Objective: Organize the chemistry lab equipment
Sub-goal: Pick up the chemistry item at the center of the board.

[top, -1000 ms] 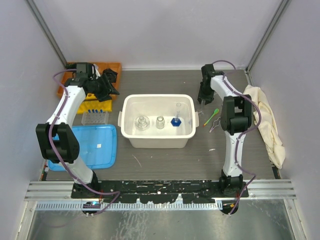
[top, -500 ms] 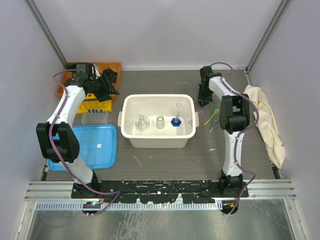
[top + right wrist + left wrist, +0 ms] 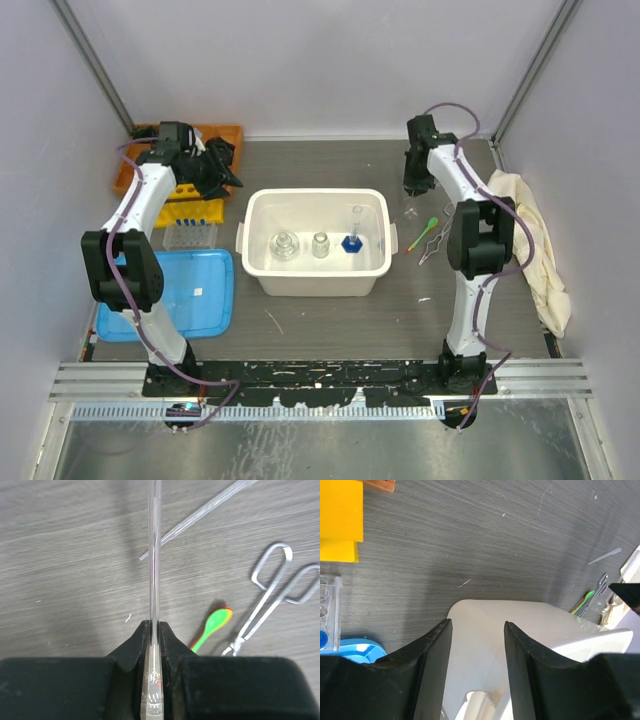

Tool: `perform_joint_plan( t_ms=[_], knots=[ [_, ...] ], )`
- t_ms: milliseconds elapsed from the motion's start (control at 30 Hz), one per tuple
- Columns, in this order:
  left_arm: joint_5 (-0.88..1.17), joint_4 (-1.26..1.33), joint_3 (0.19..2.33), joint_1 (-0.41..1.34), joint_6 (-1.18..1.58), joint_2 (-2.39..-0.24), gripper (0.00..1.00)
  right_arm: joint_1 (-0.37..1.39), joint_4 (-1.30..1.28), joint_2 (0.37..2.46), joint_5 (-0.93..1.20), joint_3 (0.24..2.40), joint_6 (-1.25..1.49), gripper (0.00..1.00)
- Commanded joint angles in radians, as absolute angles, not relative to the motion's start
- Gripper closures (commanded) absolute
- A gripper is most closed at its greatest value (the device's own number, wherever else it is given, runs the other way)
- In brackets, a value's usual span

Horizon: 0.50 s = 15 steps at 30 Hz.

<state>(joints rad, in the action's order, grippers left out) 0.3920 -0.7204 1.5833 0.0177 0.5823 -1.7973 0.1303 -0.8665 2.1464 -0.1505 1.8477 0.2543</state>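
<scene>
My right gripper [image 3: 154,627] is shut on a thin clear glass tube [image 3: 154,555] that sticks out ahead of the fingers above the table. In the top view this gripper [image 3: 413,185] hangs right of the white tub [image 3: 316,194]. A second clear tube [image 3: 200,515], the green spoon [image 3: 212,627] and the metal forceps [image 3: 272,600] lie on the table beneath it. My left gripper [image 3: 477,625] is open and empty over the tub's left end [image 3: 530,625]. The tub holds a flask [image 3: 285,246], a small bottle [image 3: 320,245] and a blue-based cylinder [image 3: 352,238].
A clear rack with blue caps [image 3: 190,232] stands above a blue tray [image 3: 190,290] at the left. The yellow rack [image 3: 340,520] and an orange tray [image 3: 228,134] are at the back left. A cream cloth [image 3: 535,250] lies at the right edge.
My right gripper has closed on the glass tube and risen a little. My left arm has shifted slightly towards the back right.
</scene>
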Motion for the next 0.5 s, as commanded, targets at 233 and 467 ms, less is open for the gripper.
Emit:
perform_joint_plan(
  t_ms=[233, 467],
  knots=[
    [0.441, -0.69, 1.611, 0.012, 0.58, -1.767, 0.53, 0.231, -0.838, 1.809, -0.161, 2.034, 0.103, 0.99],
    [0.439, -0.673, 1.594, 0.012, 0.581, -1.752, 0.53, 0.394, -0.893, 1.769, 0.043, 2.157, 0.0, 0.99]
  ],
)
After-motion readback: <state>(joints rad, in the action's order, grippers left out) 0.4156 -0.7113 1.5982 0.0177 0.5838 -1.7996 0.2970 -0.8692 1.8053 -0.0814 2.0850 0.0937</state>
